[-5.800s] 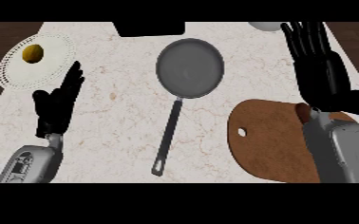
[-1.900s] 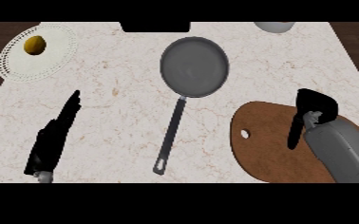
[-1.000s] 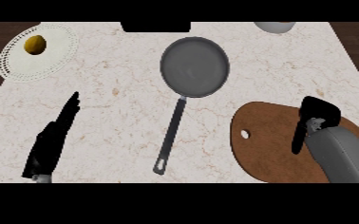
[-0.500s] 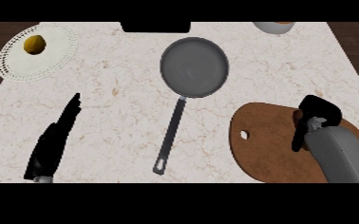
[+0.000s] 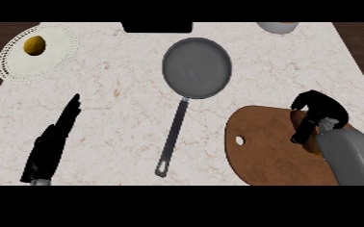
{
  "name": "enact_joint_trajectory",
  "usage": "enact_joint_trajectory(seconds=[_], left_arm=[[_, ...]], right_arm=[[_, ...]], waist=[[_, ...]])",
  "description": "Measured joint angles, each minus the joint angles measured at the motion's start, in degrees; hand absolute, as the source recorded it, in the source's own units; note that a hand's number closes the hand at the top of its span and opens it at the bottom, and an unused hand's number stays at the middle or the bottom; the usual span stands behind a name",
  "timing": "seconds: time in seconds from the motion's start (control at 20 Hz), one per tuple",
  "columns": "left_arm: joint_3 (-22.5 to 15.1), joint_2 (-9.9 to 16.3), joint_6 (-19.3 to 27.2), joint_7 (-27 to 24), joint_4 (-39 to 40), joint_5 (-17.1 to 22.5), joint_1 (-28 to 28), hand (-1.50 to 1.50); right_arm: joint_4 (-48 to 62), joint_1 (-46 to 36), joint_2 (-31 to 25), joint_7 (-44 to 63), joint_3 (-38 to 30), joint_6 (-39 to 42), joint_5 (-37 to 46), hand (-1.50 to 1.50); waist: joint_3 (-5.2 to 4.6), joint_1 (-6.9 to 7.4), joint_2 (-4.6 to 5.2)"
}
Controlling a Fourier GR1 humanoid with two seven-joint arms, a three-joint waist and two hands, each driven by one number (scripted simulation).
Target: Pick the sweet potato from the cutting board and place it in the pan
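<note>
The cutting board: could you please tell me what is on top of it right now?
The right hand curls down on the cutting board near its right edge, hiding whatever its fingers enclose. The sweet potato can only partly be seen.

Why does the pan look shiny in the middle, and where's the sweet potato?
Head view: the pan has a soft pale glow inside, light bouncing off its grey metal, with no hard glare. Head view: the right hand curls over the cutting board, so the sweet potato is mostly hidden under its dark fingers. Head view: the left hand is turned on its edge and casts almost no shadow.
</note>
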Motion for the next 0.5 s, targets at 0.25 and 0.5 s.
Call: enact_joint_trajectory(seconds=[0.25,0.5], left_arm=[[0.5,-0.2,-0.2,-0.3,0.4,0.2,0.1,0.0],[0.6,-0.2,-0.4,-0.2,0.5,0.0,-0.4,0.0]], right_arm=[[-6.0,-0.1,-2.1,-5.7,0.1,-9.2,3.9,1.5],[-11.8,-4.0,-3.1,-11.2,1.0,-18.7,8.4,1.5]], waist=[[0.28,-0.29,0.03],[0.34,0.07,0.06]])
